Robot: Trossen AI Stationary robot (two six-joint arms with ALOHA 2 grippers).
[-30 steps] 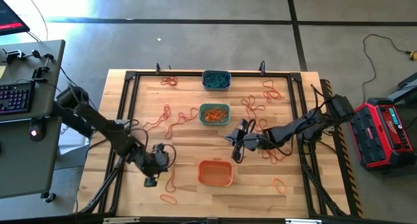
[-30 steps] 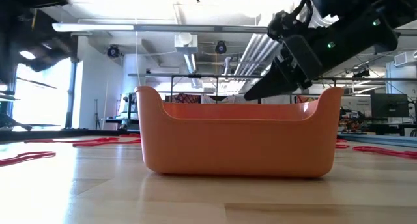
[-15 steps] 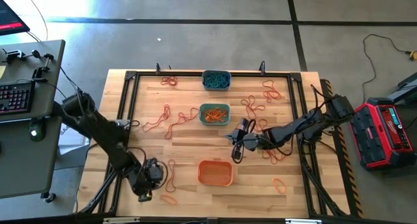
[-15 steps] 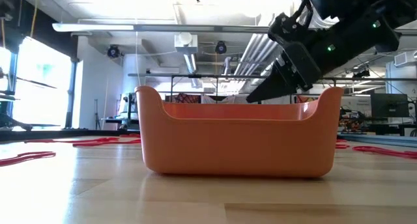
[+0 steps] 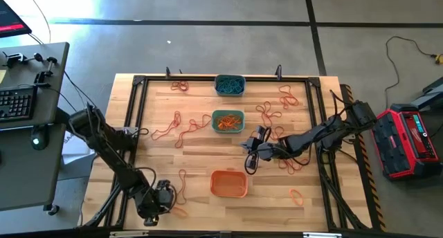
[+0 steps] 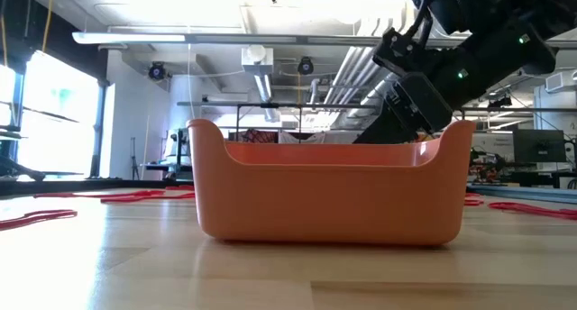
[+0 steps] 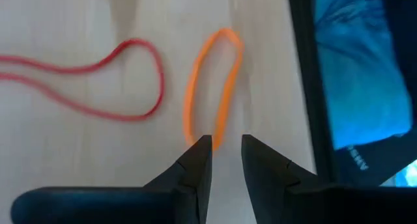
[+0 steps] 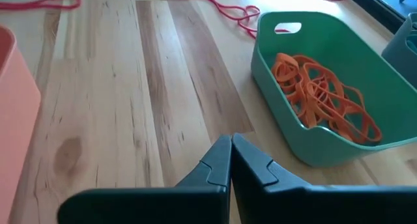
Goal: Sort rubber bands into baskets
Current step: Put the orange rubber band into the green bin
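Three baskets stand along the table's middle: a grey-blue one with teal bands, a teal-green one with orange bands, and an orange one nearest. My left gripper is near the table's near-left edge, open by a narrow gap. It points at an orange rubber band lying flat on the wood beside a red band. My right gripper is shut and empty, low over the wood between the orange and teal-green baskets. My left gripper has the orange band's near end lying right at one fingertip. I cannot tell whether the finger touches it. The band lies flat on the table.
Loose red and orange bands lie about the table at the left middle, far right and near right. A black frame rail runs around the table, and its near bar is close beside the orange band.
My left arm has swung toward the table's near edge, past the red band, to the orange band at the near left. It has left the low view. The bands and baskets have stayed where they were.
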